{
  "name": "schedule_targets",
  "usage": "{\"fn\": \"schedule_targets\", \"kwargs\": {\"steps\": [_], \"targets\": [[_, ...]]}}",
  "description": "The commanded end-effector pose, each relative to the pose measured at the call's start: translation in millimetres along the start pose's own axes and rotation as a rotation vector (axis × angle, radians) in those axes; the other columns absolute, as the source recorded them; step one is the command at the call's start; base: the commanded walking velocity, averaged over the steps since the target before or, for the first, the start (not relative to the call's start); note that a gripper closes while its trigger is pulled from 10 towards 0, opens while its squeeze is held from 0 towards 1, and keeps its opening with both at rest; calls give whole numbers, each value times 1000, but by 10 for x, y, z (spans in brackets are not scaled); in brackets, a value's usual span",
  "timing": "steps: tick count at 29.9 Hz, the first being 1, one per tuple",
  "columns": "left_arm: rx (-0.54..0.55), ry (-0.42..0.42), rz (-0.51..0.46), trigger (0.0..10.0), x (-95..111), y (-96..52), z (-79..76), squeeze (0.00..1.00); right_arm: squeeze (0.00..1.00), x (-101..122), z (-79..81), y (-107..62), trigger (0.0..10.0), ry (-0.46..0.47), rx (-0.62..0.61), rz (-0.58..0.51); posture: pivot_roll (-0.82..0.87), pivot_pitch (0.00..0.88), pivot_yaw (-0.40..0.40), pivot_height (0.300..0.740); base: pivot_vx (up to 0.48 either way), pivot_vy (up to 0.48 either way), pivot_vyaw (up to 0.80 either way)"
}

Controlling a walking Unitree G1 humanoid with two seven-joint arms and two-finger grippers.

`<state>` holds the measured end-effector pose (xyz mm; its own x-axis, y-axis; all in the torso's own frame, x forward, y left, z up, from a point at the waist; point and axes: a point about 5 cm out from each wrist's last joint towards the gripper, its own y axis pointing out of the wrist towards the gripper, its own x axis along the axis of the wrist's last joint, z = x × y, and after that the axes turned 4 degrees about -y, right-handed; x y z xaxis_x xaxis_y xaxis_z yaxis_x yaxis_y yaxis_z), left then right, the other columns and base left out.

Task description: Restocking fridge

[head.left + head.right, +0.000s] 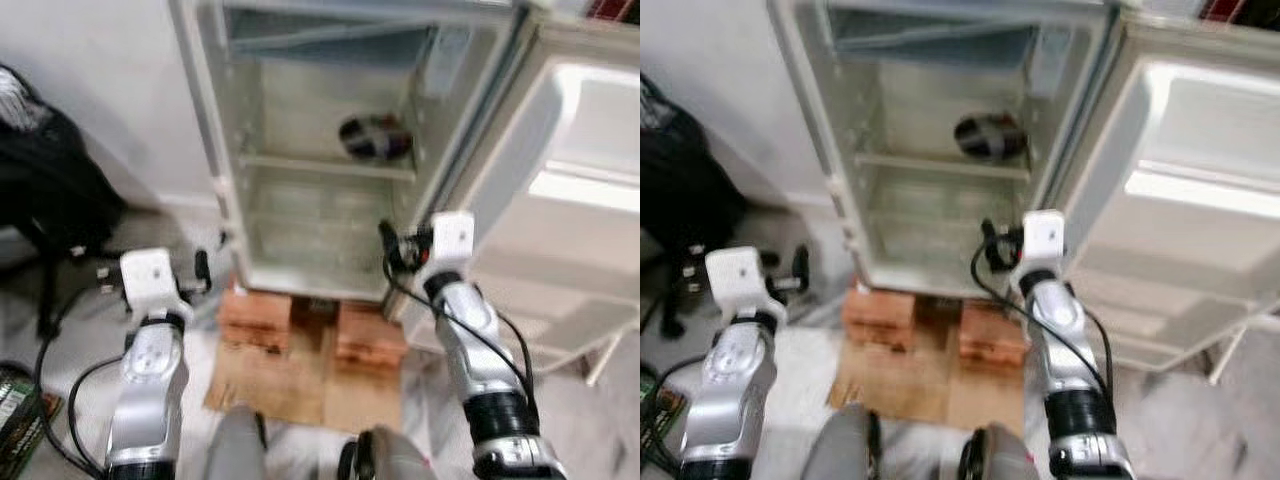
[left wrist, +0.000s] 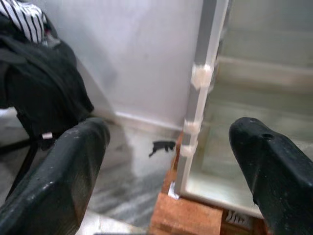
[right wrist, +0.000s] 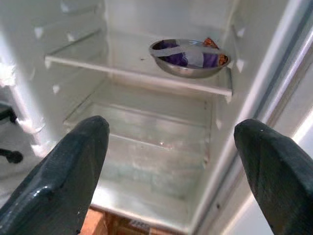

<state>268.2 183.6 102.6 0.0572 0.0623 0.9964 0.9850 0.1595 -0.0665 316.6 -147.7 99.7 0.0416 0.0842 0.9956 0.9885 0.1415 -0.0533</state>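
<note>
Fridge (image 1: pixel 330 150) sits top centre of frame with its door (image 1: pixel 570 190) swung open to the right, standing on bricks (image 1: pixel 300 325); a steel bowl (image 3: pixel 190 58) rests on the middle shelf (image 3: pixel 137 73), toward its right end. Right gripper (image 3: pixel 171 161) hovers at the fridge's lower opening, fingers spread, holding nothing. Left gripper (image 2: pixel 166 161) is lower left near the fridge's left edge, fingers also spread and empty.

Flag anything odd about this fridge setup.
The fridge stands on bricks and cardboard rather than on the floor. Inside, a lone metal bowl sits on the shelf; the compartment below looks bare. Nothing looks spilled or broken.
</note>
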Motion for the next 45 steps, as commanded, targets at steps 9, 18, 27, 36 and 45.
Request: {"fn": "schedule_targets", "kwargs": {"steps": [9, 18, 27, 36, 45], "targets": [[-99, -15, -40, 10000, 64, 45, -140, 0, 0, 197, -112, 77, 10000, -30, -90, -56, 75, 95, -53, 740, 0, 0, 0], [-99, -26, -31, 10000, 33, 48, -158, 0, 0, 282, -254, 160, 10000, -30, -129, -58, 59, 99, -61, 740, 0, -444, 0], [-99, -29, -33, 10000, 20, 31, -180, 0, 0, 182, -294, 69, 10000, 26, -44, -49, 65, 104, -72, 740, 0, -480, 0], [-97, -17, -21, 10000, -12, 8, -148, 0, 0, -334, -456, -225, 10000, -48, 87, 184, 54, 114, -67, 740, 0, -477, 0], [-104, 12, -10, 10000, -8, 39, -165, 0, 0, -270, -658, -34, 10000, -63, -57, 206, 65, 116, -54, 740, 0, -467, 0]]}}
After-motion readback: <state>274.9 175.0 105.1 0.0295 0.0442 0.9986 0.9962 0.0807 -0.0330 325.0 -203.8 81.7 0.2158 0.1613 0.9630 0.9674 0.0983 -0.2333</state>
